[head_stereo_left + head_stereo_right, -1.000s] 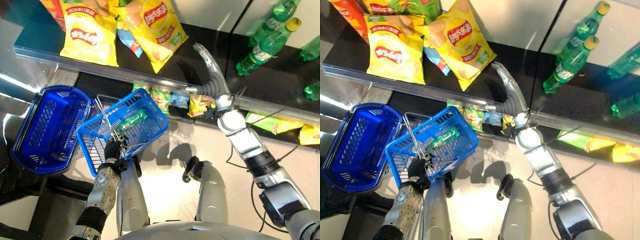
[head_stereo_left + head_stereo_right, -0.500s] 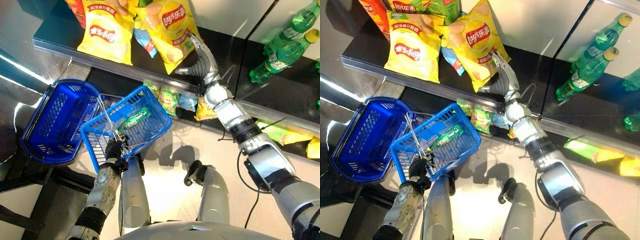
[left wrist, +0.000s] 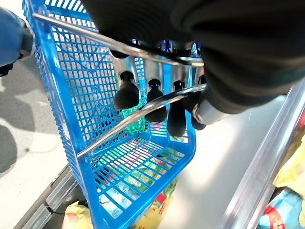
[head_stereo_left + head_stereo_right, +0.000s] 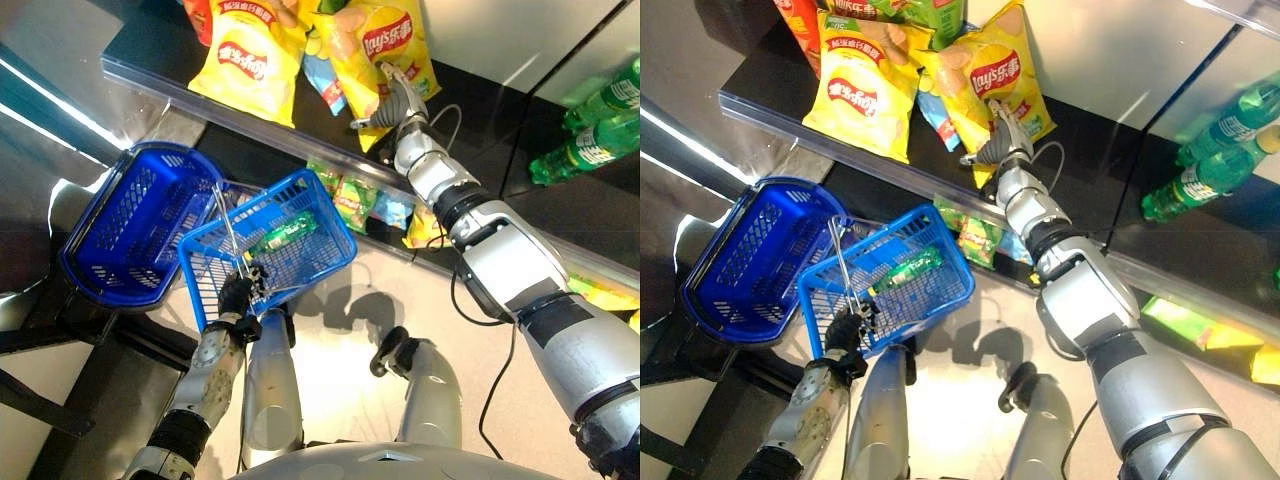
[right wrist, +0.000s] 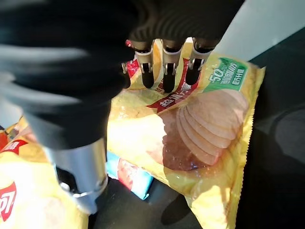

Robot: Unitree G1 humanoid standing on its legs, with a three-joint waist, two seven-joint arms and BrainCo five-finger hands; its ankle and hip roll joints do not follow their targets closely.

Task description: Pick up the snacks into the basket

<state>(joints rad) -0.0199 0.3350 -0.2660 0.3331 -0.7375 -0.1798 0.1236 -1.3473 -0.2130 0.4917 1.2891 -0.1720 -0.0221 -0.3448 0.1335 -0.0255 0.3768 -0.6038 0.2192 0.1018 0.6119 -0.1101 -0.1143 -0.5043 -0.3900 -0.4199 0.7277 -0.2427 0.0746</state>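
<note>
The left hand [image 4: 237, 296] has its fingers [image 3: 156, 106] curled round the wire handle [image 3: 138, 119] of a blue basket [image 4: 318, 224], gripping it from below and holding the basket tilted over the floor in front of the shelving; inside the basket lies a green bottle [image 4: 284, 234], resting against the mesh bottom; a second blue basket [image 4: 130, 228] with rounded corners sits just beside it on the robot's left, the two overlapping at their edges.

The right hand [image 4: 1000, 133] reaches up onto the dark shelf [image 4: 1080, 140], its fingers [image 5: 164, 71] straight and released, dark tips over the upper part of a yellow chip bag [image 5: 200, 129]; they hold nothing; whether the tips touch the bag cannot be told. The thumb stands apart from the fingers on the side of the bag's edge. This yellow chip bag [image 4: 1000, 78] stands leaning on the shelf; another yellow bag of chips [image 4: 860, 98] stands to its left, with a small blue-and-white packet [image 4: 938, 108] between them.

On the lower shelf, under the silver rail [image 4: 300, 150], small green and yellow snack packets [image 4: 352, 197] lie in a row; green bottles [image 4: 1210, 165] stand on the dark shelf well to the robot's right.
</note>
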